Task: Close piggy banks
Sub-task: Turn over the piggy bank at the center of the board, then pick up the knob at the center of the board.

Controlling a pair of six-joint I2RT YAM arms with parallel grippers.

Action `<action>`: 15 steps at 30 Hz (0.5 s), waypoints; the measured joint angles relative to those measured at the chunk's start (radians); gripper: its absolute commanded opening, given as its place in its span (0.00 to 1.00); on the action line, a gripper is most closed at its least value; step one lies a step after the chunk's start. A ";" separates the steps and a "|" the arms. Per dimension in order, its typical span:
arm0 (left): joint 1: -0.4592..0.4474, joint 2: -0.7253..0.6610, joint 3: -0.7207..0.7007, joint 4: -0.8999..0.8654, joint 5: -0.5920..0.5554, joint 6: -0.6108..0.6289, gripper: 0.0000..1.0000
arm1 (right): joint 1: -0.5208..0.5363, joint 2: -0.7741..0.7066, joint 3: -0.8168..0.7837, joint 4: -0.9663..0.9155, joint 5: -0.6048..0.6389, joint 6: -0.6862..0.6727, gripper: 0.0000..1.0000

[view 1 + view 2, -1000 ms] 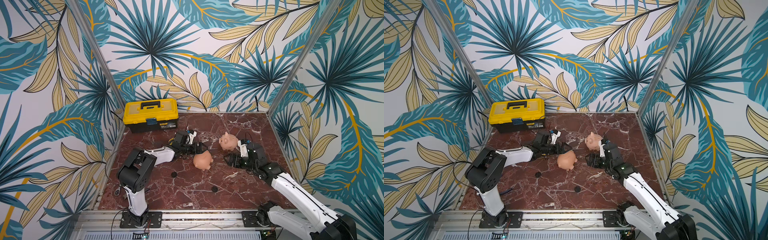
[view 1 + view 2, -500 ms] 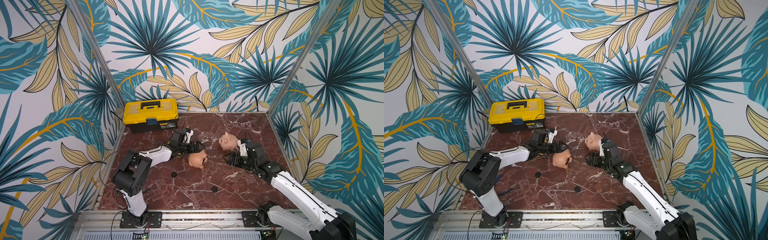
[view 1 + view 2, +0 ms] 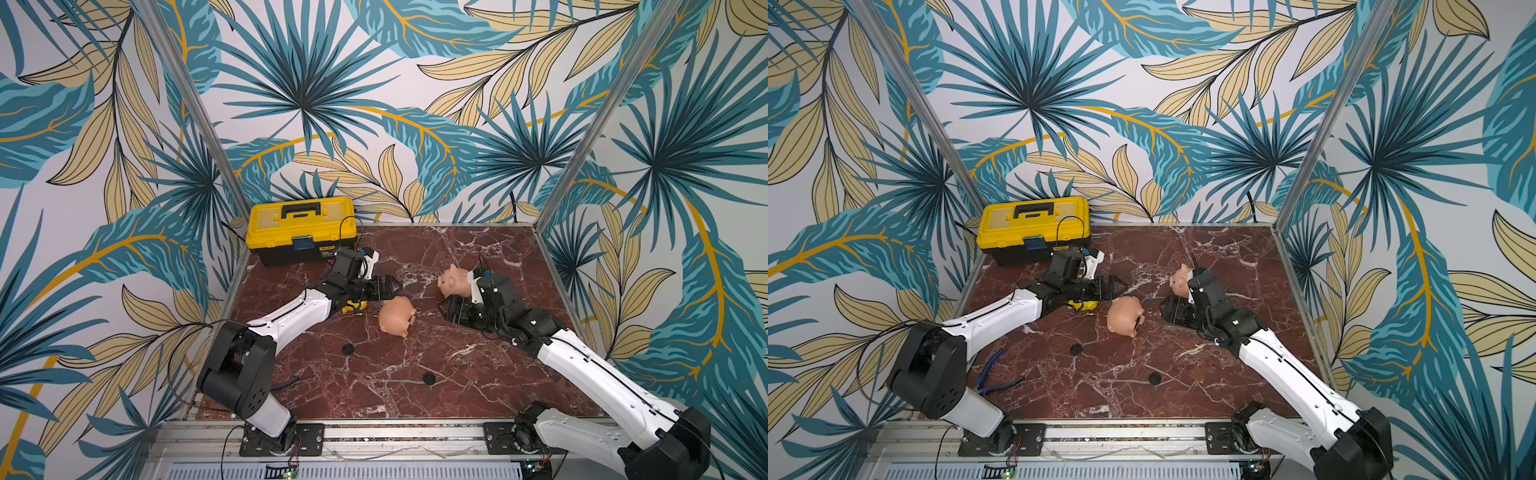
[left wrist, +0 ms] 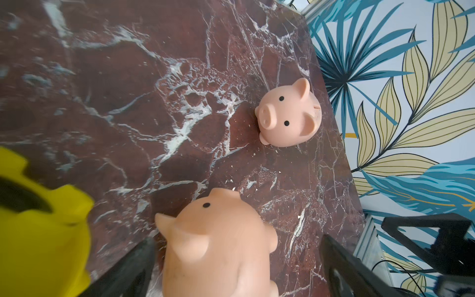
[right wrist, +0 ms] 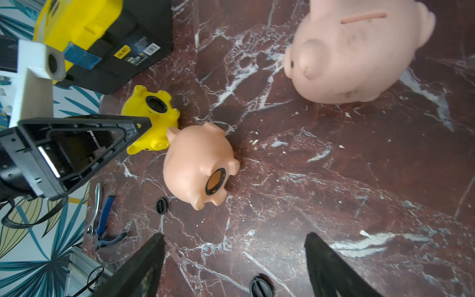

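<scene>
The peach-orange piggy bank [image 3: 397,318] lies on its side, just in front of the left gripper [image 3: 390,289], whose jaws stand wide and empty. The right gripper [image 3: 449,311], also spread and empty, is near the pale pink piggy bank [image 3: 455,280].

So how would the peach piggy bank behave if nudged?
Probably rolls: the peach piggy bank is rounded and lies on its side. Likely light: its open belly hole shows a hollow shell. Smooth plastic may slip.
</scene>
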 measured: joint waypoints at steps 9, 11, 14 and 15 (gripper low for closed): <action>0.182 -0.259 0.042 -0.322 -0.159 -0.005 1.00 | 0.167 0.249 0.252 -0.076 0.049 0.072 0.85; 0.198 -0.327 0.041 -0.359 -0.217 -0.010 1.00 | 0.205 0.309 0.304 -0.093 0.068 0.079 0.85; 0.202 -0.431 0.026 -0.389 -0.293 -0.016 1.00 | 0.268 0.409 0.393 -0.105 0.102 0.082 0.83; 0.203 -0.455 0.022 -0.400 -0.312 -0.017 1.00 | 0.286 0.437 0.415 -0.105 0.108 0.084 0.83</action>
